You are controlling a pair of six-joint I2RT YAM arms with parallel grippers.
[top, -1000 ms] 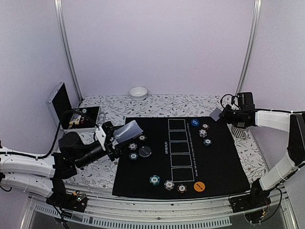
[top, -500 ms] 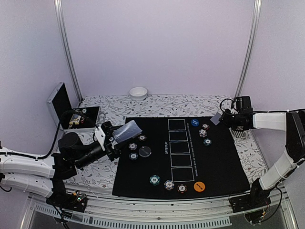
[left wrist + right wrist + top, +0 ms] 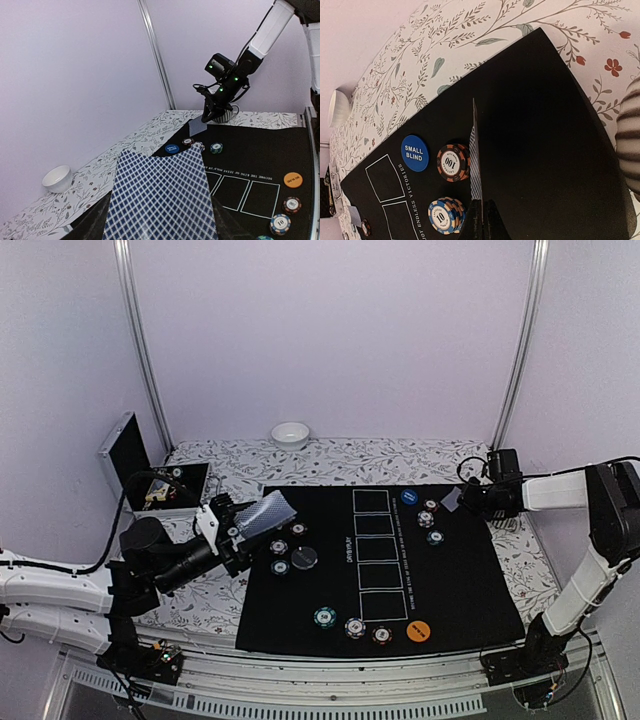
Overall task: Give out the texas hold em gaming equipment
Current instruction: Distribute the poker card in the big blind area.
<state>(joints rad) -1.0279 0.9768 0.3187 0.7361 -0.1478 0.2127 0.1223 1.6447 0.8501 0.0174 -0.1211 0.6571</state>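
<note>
Top external view showed the right gripper (image 3: 466, 499), at the right edge of the frame above the middle, clenched on a single card (image 3: 450, 500) held low over the upper right corner of the black mat (image 3: 470, 580). In the right wrist view that card (image 3: 474, 165) stood edge-on, pinched at its bottom end, just beside a 100 chip (image 3: 453, 162) and a 10 chip stack (image 3: 444, 215), with the blue small blind disc (image 3: 414, 152) to their left. At centre left the left gripper (image 3: 243, 529) grasped a deck of cards (image 3: 266, 513), tilted up above the mat's left edge. The likeliest trouble seemed to be the thin card twisting or slipping, since only its end was gripped. Lowered where it hung, it might also have clipped the chips beside it and scattered them. The deck, held slanted, could have shed its top cards if the arm jolted.
</note>
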